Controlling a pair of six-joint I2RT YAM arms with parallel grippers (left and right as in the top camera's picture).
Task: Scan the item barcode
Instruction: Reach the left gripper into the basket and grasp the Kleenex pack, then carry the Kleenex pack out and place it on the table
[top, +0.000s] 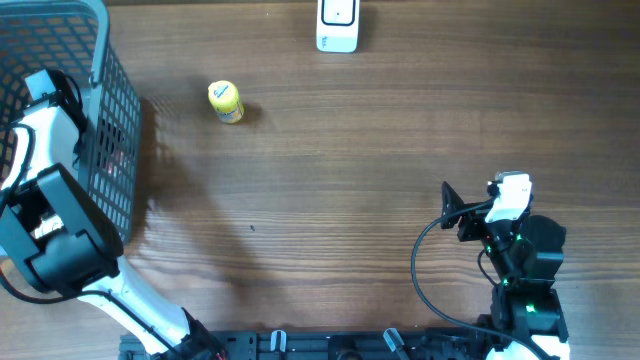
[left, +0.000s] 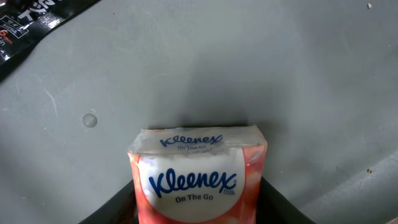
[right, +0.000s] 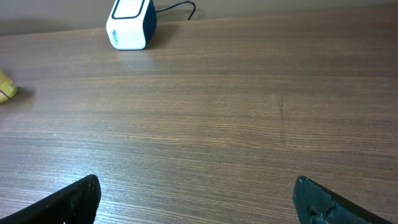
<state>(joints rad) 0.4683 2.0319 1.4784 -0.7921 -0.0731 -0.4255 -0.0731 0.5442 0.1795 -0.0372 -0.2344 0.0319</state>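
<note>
In the left wrist view a Kleenex tissue pack (left: 198, 180), white and orange-pink, lies on the grey basket floor (left: 280, 74). My left gripper (left: 198, 202) is shut on it, with a black finger pressed against each side. No barcode shows on the pack's visible face. Seen from overhead, the left arm (top: 45, 215) reaches down into the basket (top: 112, 130) and hides the gripper. The white scanner (top: 337, 25) stands at the far edge of the table; it also shows as the scanner (right: 129, 23) in the right wrist view. My right gripper (top: 455, 210) stands open and empty at the near right.
A small yellow container (top: 225, 101) lies on the wood table right of the basket, and the same yellow container (right: 5, 87) sits at the left edge of the right wrist view. A black printed packet (left: 37, 18) lies in the basket.
</note>
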